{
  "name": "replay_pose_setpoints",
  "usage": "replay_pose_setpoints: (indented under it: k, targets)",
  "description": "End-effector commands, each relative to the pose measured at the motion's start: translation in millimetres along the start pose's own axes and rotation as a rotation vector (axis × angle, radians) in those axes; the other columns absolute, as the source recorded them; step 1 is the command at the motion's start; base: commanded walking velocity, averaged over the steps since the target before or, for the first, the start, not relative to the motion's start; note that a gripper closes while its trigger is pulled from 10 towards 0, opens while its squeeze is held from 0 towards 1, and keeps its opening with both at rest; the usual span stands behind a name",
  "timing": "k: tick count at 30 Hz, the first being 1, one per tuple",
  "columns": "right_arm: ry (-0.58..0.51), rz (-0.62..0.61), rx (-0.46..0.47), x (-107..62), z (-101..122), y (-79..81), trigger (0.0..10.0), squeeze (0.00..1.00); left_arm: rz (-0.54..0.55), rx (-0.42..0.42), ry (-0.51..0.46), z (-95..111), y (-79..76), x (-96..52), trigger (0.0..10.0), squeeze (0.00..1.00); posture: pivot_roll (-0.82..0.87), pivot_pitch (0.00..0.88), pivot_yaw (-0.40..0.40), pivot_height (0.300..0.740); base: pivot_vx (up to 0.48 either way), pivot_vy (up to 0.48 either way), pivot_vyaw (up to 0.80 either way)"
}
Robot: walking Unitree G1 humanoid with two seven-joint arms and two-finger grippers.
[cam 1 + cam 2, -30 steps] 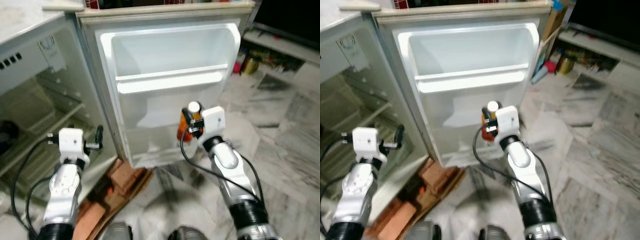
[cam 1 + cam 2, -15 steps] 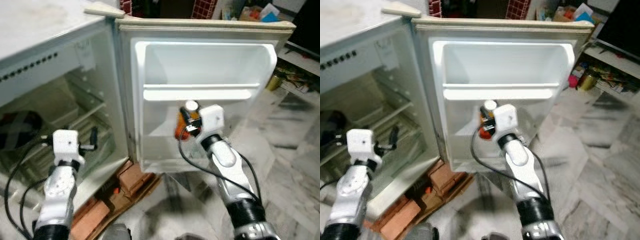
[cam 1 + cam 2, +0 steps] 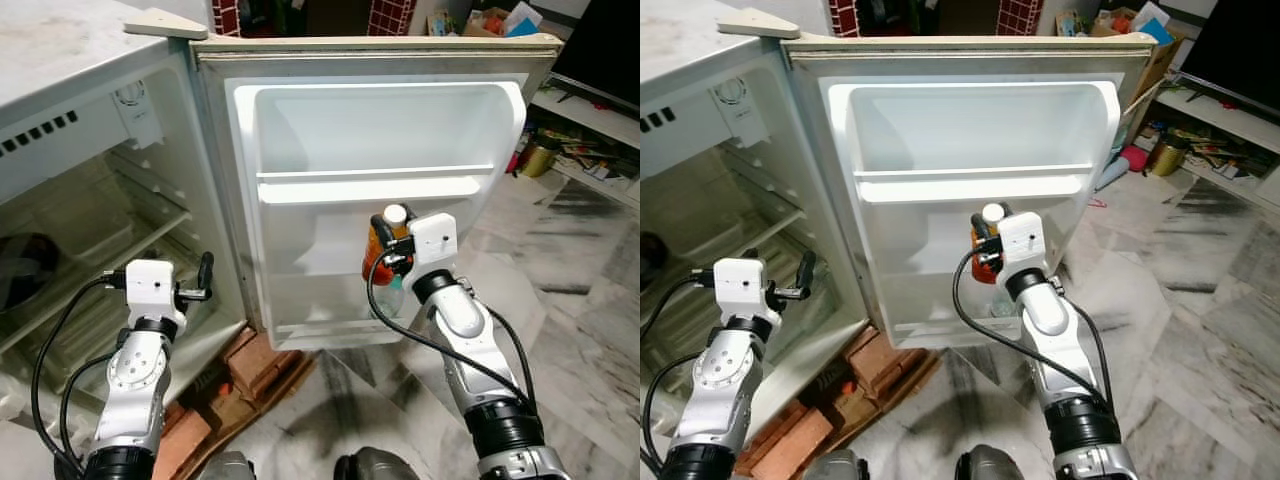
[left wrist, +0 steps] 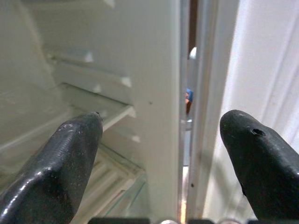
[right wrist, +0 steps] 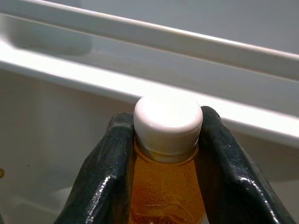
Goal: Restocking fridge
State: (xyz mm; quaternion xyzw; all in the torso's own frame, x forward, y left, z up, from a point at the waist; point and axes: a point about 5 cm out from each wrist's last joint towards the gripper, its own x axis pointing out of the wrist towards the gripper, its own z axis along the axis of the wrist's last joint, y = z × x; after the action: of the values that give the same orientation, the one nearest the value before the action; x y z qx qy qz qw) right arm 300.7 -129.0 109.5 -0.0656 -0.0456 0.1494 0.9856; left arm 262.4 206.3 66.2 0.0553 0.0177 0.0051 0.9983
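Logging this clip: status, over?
Right gripper shut on orange bottle before the door shelf. Left gripper open by the fridge. Nothing blocking.

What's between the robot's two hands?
In the left eye view, the fridge's side wall stands between the left hand and the right hand, which grips the bottle.

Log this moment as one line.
right gripper: shut on bottle | at open fridge door lower shelf | left gripper: open, idle

view: I've swung back toward the fridge door | right gripper: carried orange bottle slightly closer under the door shelf
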Motion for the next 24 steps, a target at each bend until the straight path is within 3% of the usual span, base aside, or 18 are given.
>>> replay_pose_setpoints:
  k: [1,4,24]
  targets:
    - [-0.011,-0.027,-0.015,-0.5,3.7,-5.6,10.0,0.0,-0.002,0.007,-0.004,1.4,0.5,-1.8,10.0,0.0,0.05,0.043,-0.046,0.74,0.0,0.0,0.0]
    - [0.0,-0.034,-0.013,-1.5,1.7,-6.1,10.0,0.0,-0.003,0.008,-0.002,1.3,1.0,-2.7,10.0,0.0,0.05,0.046,-0.045,0.74,0.0,0.0,0.0]
    - [0.009,-0.021,0.01,-3.9,-1.7,-1.7,10.0,0.0,-0.004,0.009,0.017,-1.3,2.5,-9.0,10.0,0.0,0.06,0.067,-0.049,0.616,0.0,0.0,0.0]
